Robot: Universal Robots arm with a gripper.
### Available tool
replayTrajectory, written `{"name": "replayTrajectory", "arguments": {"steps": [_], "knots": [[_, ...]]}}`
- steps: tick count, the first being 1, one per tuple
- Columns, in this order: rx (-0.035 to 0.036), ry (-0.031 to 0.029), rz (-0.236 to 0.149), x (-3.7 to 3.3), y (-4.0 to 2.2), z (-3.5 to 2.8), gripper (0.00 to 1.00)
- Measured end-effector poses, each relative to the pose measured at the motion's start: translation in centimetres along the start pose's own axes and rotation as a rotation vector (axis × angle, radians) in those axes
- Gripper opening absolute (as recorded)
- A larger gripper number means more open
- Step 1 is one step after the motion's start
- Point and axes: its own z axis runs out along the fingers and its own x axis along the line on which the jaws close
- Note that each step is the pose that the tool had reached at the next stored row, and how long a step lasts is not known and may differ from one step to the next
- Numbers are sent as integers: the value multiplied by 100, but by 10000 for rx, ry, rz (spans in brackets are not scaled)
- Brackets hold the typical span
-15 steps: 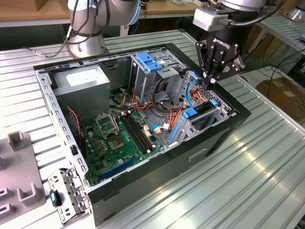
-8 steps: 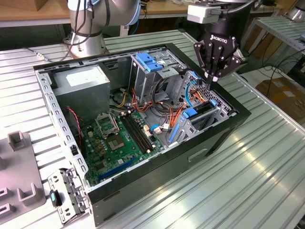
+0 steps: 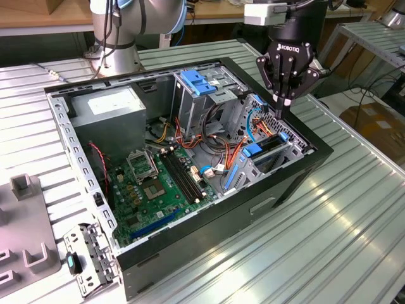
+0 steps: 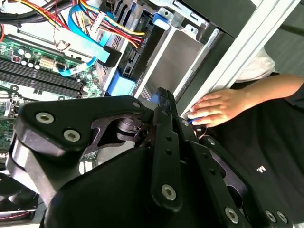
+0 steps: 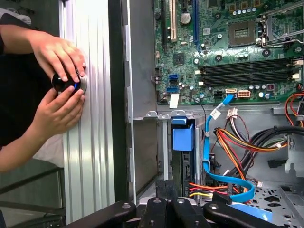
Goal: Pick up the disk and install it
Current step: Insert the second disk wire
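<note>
1. the disk [image 3: 273, 147] sits upright in the drive cage [image 3: 250, 166] at the exterior view's right end of the open computer case [image 3: 209, 225], blue rails showing.
2. the gripper [image 3: 283, 109] is off to the side of it, fingers [image 3: 286, 101] drawn together to a point, holding nothing, tips by the perforated wall at the case's edge.
3. the motherboard [image 3: 155, 190] lies left of the cage.
4. in the first wrist view, a person's hands [image 5: 61, 80] hold a black knob [image 5: 66, 83] on the table rail beside the case.

An open computer case [image 3: 190, 158] lies on its side in the middle of the ribbed metal desk [image 3: 329, 221]. Inside it, a green circuit board [image 3: 149, 190] covers the floor, with a grey power box [image 3: 111, 114] in the corner toward the desk's far edge. Orange, yellow and blue cables [image 3: 221, 152] run across the middle. A blue plastic bracket [image 3: 199, 82] sits atop the metal cage.
</note>
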Motion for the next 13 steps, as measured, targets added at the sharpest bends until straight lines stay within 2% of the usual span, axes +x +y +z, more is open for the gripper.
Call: {"name": "replayTrajectory", "arguments": {"steps": [13], "knots": [[1, 16, 0, -4, 0, 0, 11]]}}
